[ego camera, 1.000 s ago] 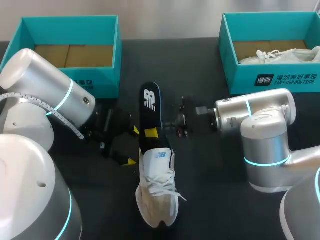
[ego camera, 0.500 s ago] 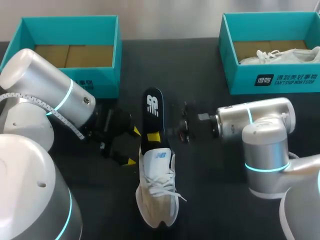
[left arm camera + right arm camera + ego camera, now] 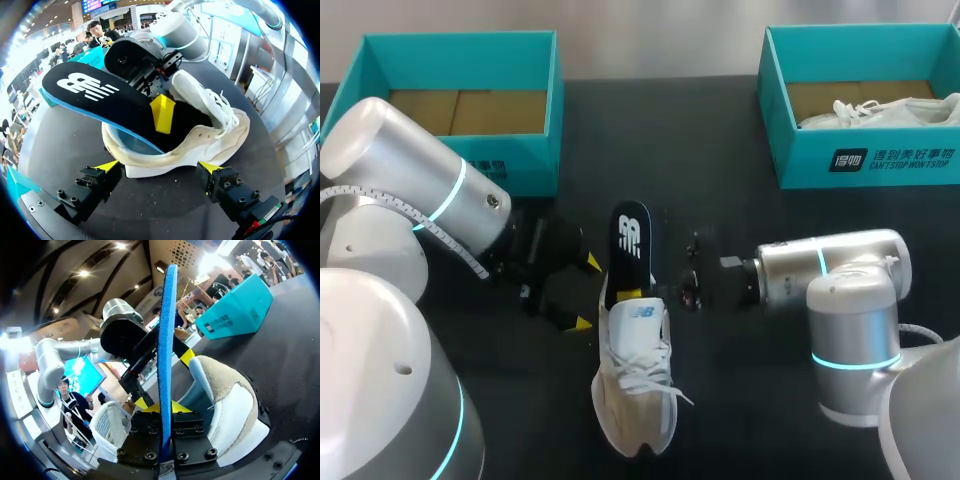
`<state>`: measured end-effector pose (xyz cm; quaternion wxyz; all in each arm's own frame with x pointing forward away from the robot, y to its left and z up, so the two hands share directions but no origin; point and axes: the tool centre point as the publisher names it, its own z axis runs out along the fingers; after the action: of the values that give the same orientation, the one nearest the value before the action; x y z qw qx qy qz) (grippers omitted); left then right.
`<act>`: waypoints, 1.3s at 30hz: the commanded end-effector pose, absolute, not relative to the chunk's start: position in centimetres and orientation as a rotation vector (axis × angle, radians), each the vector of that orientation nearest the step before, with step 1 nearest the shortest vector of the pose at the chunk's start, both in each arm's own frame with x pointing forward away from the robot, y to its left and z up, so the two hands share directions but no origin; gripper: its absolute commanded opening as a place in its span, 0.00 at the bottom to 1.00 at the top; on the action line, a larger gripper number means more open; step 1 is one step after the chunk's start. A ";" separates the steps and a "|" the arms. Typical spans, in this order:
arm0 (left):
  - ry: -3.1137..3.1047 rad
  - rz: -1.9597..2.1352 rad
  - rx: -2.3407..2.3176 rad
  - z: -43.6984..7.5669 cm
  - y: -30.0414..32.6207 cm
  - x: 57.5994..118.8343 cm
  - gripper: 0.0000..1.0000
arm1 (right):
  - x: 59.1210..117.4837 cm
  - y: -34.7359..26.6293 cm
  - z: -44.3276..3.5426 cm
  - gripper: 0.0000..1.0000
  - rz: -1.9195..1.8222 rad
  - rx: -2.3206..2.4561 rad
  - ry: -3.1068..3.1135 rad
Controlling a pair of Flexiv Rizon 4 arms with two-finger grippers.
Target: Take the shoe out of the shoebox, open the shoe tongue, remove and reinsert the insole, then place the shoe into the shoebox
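Right gripper [image 3: 160, 407]: pinching the insole [image 3: 631, 235], its lower end sitting inside the shoe [image 3: 635, 380] on the table (removal apparently done, reinsertion partway). Left gripper [image 3: 587, 292]: straddling the heel, fingers spread, grasping nothing. Shoebox [image 3: 520, 165]: awaiting the shoe.

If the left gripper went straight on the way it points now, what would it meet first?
Most likely the heel of the white shoe, lying just ahead of the left gripper, whose jaws stand open, below the black insole. Depth is unclear.
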<state>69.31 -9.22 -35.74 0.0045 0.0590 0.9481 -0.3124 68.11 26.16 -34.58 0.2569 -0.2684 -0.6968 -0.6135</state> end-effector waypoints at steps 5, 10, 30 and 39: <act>2.969 -0.978 0.185 -35.8 -9.2 69.3 1.00 | 67.0 26.4 -35.6 0.00 -1.657 -0.761 -1.874; 2.969 -0.978 0.185 -35.8 -9.2 69.3 1.00 | 67.4 26.6 -34.5 0.36 -1.681 -0.725 -1.899; 2.969 -0.978 0.185 -35.8 -9.2 69.3 1.00 | 69.5 27.0 -32.0 0.47 -1.709 -0.618 -1.995; 2.969 -0.978 0.185 -35.8 -9.2 69.3 1.00 | 70.2 27.3 -31.1 0.35 -1.742 -0.580 -2.020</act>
<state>69.31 -9.22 -35.74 0.0045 0.0590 0.9481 -0.3124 70.07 27.02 -31.24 0.2050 -0.2076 -0.7223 -0.6270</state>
